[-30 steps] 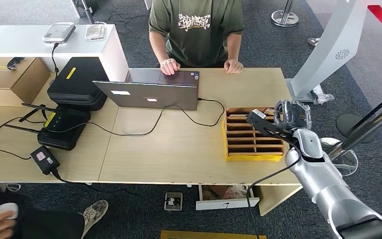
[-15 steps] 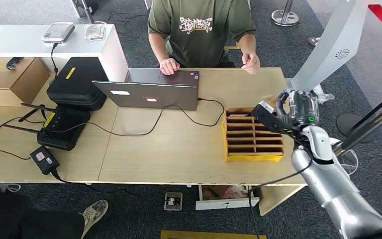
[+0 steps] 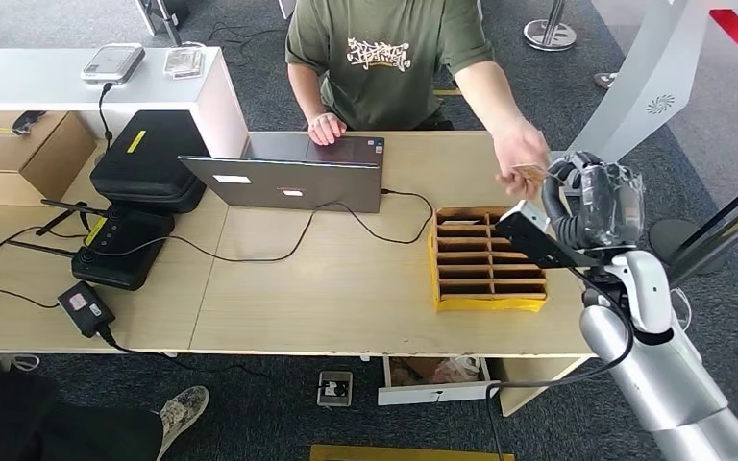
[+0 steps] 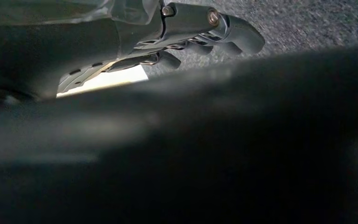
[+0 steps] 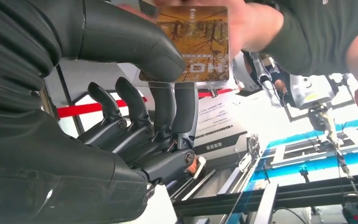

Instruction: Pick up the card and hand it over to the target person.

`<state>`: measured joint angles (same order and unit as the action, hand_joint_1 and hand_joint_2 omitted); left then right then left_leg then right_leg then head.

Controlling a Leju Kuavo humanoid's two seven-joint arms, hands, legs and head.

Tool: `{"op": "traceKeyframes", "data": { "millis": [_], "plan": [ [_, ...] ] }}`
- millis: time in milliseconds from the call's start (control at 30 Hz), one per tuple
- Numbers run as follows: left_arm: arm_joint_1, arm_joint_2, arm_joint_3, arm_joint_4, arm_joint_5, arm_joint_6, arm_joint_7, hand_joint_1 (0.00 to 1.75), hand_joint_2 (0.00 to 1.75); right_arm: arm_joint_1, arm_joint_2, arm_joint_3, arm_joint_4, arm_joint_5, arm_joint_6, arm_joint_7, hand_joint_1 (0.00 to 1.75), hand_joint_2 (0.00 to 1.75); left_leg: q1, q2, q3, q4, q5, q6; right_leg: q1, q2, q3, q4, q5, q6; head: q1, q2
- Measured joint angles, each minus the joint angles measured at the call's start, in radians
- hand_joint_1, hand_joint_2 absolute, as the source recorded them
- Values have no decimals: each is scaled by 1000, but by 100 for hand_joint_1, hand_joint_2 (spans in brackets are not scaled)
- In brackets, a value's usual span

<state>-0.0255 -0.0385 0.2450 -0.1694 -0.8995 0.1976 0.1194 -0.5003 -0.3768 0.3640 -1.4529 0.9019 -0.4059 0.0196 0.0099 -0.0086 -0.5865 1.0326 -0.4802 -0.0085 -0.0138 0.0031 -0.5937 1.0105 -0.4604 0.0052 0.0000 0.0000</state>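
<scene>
Changing hands right now, the card [image 5: 193, 44] is pinched between the thumb and dark fingers [image 5: 184, 109] of the right hand [image 3: 596, 202], while the person's hand [image 3: 522, 149] has reached across the desk [image 3: 346, 279] and closed on its far edge. Half a second ago that hand was only lifting off the desk beside the laptop [image 3: 288, 178], and the robot's arm was lower, over the sorter; now both meet near the desk's far right corner. I judge the handover nearly done, with only the release left. The yellow-edged cardboard sorter [image 3: 485, 264] sits just below the raised hand; its slots look dark and I cannot tell what they hold. The left hand [image 4: 186, 32] hangs toward the carpet, fingers loosely curled, holding nothing.
</scene>
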Motion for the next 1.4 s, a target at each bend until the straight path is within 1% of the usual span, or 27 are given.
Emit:
{"op": "traceKeyframes", "data": {
  "millis": [67, 267, 333, 367, 433, 500, 567, 700, 767, 833, 900, 1000, 1100, 1267, 1400],
  "plan": [
    [1, -1, -5, -1, -6, 2, 1, 0, 0, 6, 3, 0, -2, -6, 0, -3, 0, 175, 0, 0, 0, 0, 0, 0, 0, 0, 0, 0, 0, 0, 0, 0],
    [2, -10, -19, -3, -22, 11, -4, 0, 0, 35, -4, -3, -18, -10, -9, -13, 0, 175, 0, 0, 1, -1, 0, 0, 0, 0, 2, -1, 0, 0, 0, 0],
    [2, -14, -17, -2, -20, 16, -10, 0, 0, 54, 4, -13, -25, -70, -7, -37, 0, 175, 0, 0, 2, -2, 0, 0, 0, 0, 2, -2, 0, 0, 0, 0],
    [2, -16, -14, -1, -19, 17, -14, 0, 0, 67, 14, -20, -30, -128, 2, -57, 0, 175, 0, 1, 3, -2, 0, 0, 0, 0, 3, -3, 1, 0, 0, 0],
    [3, -19, -9, 0, -15, 19, -18, 0, 0, 112, 45, -48, -43, -318, 39, -113, 0, 175, 0, 0, 1, -1, 0, 0, 0, 0, 2, -2, 0, 0, 0, 0],
    [4, -22, -4, 0, -13, 16, -23, 0, 0, 179, 87, -88, -62, -537, 68, -177, 0, 175, 0, -1, 2, -2, 0, 0, 1, -1, 3, -2, 0, 0, 0, 0],
    [5, -23, -3, 1, -13, 14, -25, 0, 0, 239, 117, -113, -82, -659, 73, -215, 0, 175, 1, -1, 2, -2, 0, 0, 1, -2, 3, -2, 0, 0, 0, 0],
    [7, -19, -3, 1, -18, 12, -29, 0, 0, 343, 159, -148, -136, -879, 134, -260, 0, 175, 1, -3, 2, -2, 0, 0, 1, -3, 3, -2, -1, 0, 0, 0],
    [8, -17, -5, 2, -21, 10, -31, 0, 0, 384, 174, -153, -156, -931, 160, -265, 0, 175, 1, -2, 1, -1, -1, 0, 1, -2, 3, -2, -1, 0, 0, 0],
    [9, -17, -10, 2, -27, 4, -36, 0, 0, 419, 187, -146, -173, -956, 186, -272, 0, 175, 1, -2, 1, -1, -1, -1, 1, -2, 2, -1, -1, 0, 0, 0],
    [10, -19, -14, 2, -31, -1, -40, 0, 0, 439, 196, -134, -186, -953, 201, -287, 0, 175, 1, -2, 0, -1, -1, -1, 1, -2, 1, -1, -2, 1, 0, 0],
    [10, -27, -16, 1, -33, -9, -46, 0, 0, 443, 212, -104, -195, -876, 192, -305, 0, 175, 1, -1, 0, -1, -1, -1, 1, -1, 1, -1, -2, 1, 0, 0],
    [10, -34, -20, -2, -37, -11, -52, 0, 0, 435, 233, -83, -191, -808, 178, -296, 0, 175, 0, 1, 1, -1, -1, -1, 0, 1, 1, -1, -2, 1, 0, 0],
    [9, -33, -27, 0, -43, -20, -81, 0, 0, 430, 276, -99, -172, -779, 200, -279, 0, 175, 0, 0, 0, -1, -1, -1, 0, 1, 0, 0, -1, 1, 0, 0],
    [6, -25, -36, 0, -52, -30, -96, 0, 0, 441, 303, -126, -174, -775, 250, -255, 0, 175, 1, 0, 0, -1, -1, -1, 0, 0, 0, 0, -2, 1, 0, 0]
  ]
}}
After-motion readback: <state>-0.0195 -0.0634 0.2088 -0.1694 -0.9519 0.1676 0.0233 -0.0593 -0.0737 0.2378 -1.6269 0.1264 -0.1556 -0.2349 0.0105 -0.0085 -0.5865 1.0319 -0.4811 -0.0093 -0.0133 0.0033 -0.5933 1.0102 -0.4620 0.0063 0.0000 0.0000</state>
